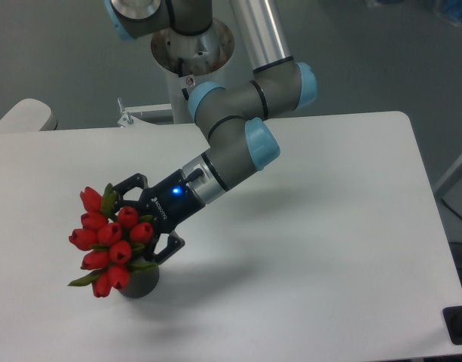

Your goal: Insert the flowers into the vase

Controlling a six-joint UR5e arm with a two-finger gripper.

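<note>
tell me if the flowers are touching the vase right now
Cannot tell. In the camera view the flowers overlap the vase and hide its mouth, so neither contact nor a gap shows. The gripper sits behind the bunch.

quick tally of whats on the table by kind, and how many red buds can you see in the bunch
bunch of flowers: 1, with about 9 red buds showing and a few green leaves
vase: 1, dark grey, mostly hidden under the bunch
gripper: 1, around the stems behind the buds
total: 3 things over the white table
</note>
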